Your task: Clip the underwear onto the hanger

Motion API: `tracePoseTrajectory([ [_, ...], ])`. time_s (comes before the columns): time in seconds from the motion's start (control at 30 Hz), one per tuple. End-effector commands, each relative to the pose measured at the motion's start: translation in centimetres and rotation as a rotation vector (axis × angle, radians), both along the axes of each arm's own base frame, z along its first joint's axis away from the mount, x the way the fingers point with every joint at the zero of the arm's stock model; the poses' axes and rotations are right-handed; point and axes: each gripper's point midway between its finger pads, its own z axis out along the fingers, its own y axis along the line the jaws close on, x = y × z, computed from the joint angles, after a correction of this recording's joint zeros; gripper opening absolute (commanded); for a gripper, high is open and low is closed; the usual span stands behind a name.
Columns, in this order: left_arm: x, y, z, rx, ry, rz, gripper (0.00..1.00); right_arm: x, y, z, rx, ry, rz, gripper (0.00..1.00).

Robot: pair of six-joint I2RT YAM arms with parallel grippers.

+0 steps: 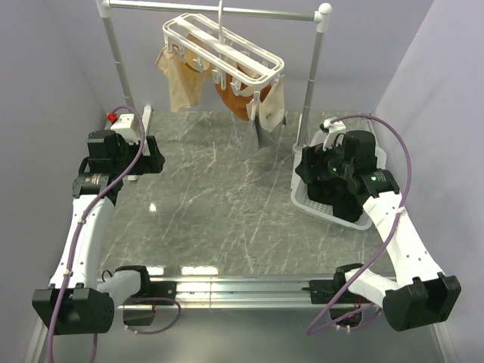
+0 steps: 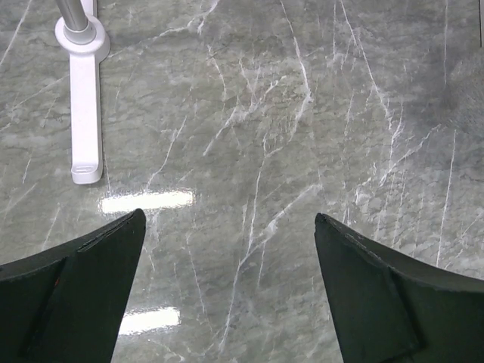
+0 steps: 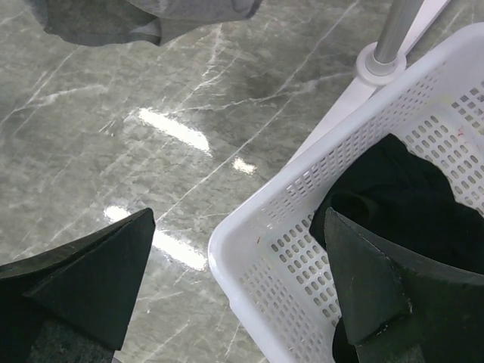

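Marble table (image 1: 219, 197): underwear (image 3: 408, 189) in the basket (image 3: 287, 249) shows from right wrist and top external.

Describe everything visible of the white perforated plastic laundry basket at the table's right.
The white perforated plastic laundry basket has a thick smooth rim, rounded corners and walls pierced with rows of small slots. It sits upright on the grey marble table, beside the metal rail stand's white foot. A crumpled black fabric garment lies inside. The open right gripper hangs over its corner, one finger above the contents; contact cannot be told.
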Motion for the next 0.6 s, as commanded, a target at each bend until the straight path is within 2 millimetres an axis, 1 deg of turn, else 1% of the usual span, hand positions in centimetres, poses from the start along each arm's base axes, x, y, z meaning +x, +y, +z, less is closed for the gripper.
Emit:
tracePoseTrajectory([
  [0.0, 0.3, -0.3, 2.6, 0.001, -0.06, -0.02, 0.99, -0.1, 0.8, 2.5, 0.035, -0.077, 0.033, 1.0],
  [0.13, 0.6, -0.3, 3.2, -0.018, -0.074, -0.01, 0.99, -0.2, 0.6, 2.5, 0.022, -0.072, 0.031, 1.0],
  [0.27, 0.8, -0.2, 4.3, -0.037, -0.094, 0.017, 0.99, -0.6, 0.6, 2.5, 0.002, -0.082, 0.057, 1.0],
  [0.37, 1.0, 0.6, 5.1, -0.032, -0.122, 0.069, 0.99, -0.7, 0.7, 2.1, -0.007, -0.085, 0.077, 1.0],
  [0.4, 1.1, 0.9, 5.4, -0.021, -0.126, 0.082, 0.99, -0.8, 1.0, 2.4, 0.008, -0.091, 0.089, 1.0],
  [0.5, 1.3, 1.6, 5.6, 0.02, -0.132, 0.097, 0.99, -0.8, 0.9, 2.3, -0.004, -0.099, 0.094, 1.0],
  [0.57, 1.5, 2.3, 5.7, 0.036, -0.141, 0.138, 0.99, -0.4, 0.2, 2.4, -0.034, -0.103, 0.063, 1.0],
])
